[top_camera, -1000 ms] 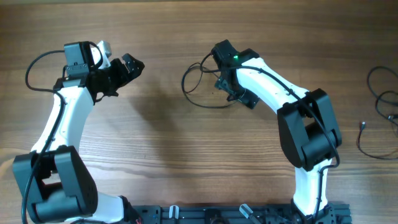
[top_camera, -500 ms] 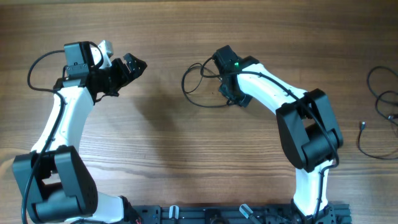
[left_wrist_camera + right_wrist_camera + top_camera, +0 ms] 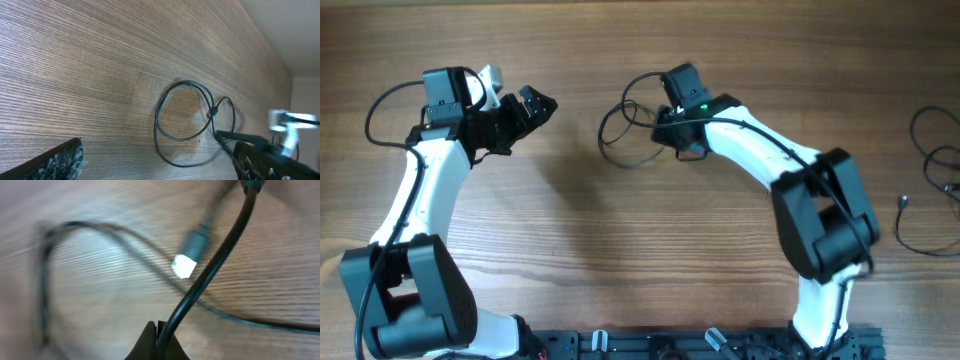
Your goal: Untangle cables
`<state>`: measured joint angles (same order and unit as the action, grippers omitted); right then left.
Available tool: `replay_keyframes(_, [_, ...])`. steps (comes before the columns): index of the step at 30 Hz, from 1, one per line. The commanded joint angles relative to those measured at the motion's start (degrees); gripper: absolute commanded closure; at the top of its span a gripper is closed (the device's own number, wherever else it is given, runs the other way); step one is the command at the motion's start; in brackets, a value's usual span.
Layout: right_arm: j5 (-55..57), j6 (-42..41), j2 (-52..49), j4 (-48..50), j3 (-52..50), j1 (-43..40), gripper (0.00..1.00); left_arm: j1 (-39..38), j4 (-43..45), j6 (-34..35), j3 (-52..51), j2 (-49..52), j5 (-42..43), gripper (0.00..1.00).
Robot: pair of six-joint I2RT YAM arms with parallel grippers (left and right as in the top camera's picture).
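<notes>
Across the desk (image 3: 620, 250), the right arm (image 3: 760, 150) had swung toward the left edge in the last second. It drew the looped cable (image 3: 603, 140) along with it, so the loop sat further left than before and looked a little more spread out. This suggests the pull was teasing that cable open, well away from the other cables (image 3: 930, 150) lying untouched at the right edge. The left arm had not moved.

The right hand (image 3: 665, 125) was clamped on the looped cable, its fingers (image 3: 156, 340) pressed together around the strand. The loop trailed out from that hand toward the left edge, in the middle of the far half of the desk. The left hand (image 3: 535, 105) hung spread wide, near the loop but apart from it. The cable's plug (image 3: 192, 250) lay just ahead of the right hand's fingers.
</notes>
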<state>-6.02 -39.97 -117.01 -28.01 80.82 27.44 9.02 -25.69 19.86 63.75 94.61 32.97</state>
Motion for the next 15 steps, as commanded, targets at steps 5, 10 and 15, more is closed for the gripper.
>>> replay_keyframes(5, [-0.48, 14.60, 29.51, -3.91, 3.78, -5.92, 0.96, 0.31, 0.04, -0.11, 0.11, -1.29, 1.07, 0.02])
replay_keyframes(10, [5.46, 19.43, 40.92, -13.25, 3.82, -14.62, 0.96, 0.31, -1.33, -0.11, 0.11, -1.29, 1.07, 0.03])
replay_keyframes(15, [9.05, 18.56, 37.44, -23.15, 3.82, -16.28, 0.96, 0.31, -1.36, -0.07, 0.11, -1.29, 1.09, 0.04])
